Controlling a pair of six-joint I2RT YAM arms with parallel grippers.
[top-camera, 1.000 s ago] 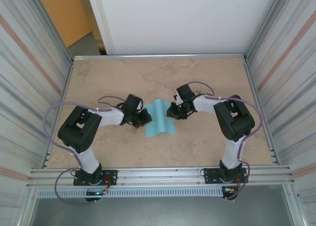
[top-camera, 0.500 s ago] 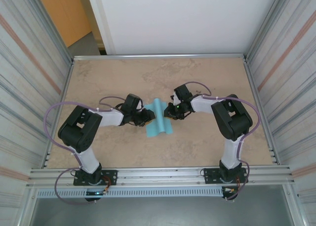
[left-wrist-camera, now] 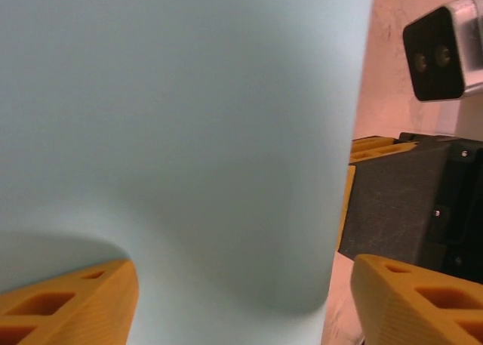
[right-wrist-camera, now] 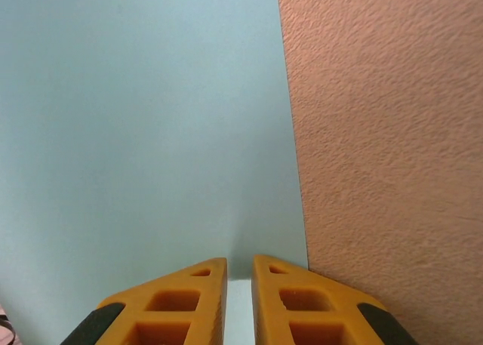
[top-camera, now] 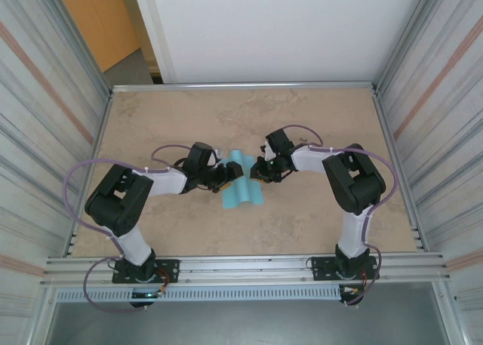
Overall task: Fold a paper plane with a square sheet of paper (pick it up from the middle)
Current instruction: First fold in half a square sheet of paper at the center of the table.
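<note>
The place looks like a robotics laboratory, more exactly a closed test cell. A left arm [top-camera: 124, 198] and a right arm [top-camera: 355, 180] are bolted on an aluminium rail [top-camera: 241, 268] at the near edge of a table [top-camera: 189, 111] with a beige, stone-like top. Ribbed panels [top-camera: 38, 111] in metal frames close both sides, and a plain white board [top-camera: 279, 28] closes the back. Loose cables [top-camera: 79, 180] run along the arms. Behind the far left corner an orange surface [top-camera: 94, 16] is visible.
</note>
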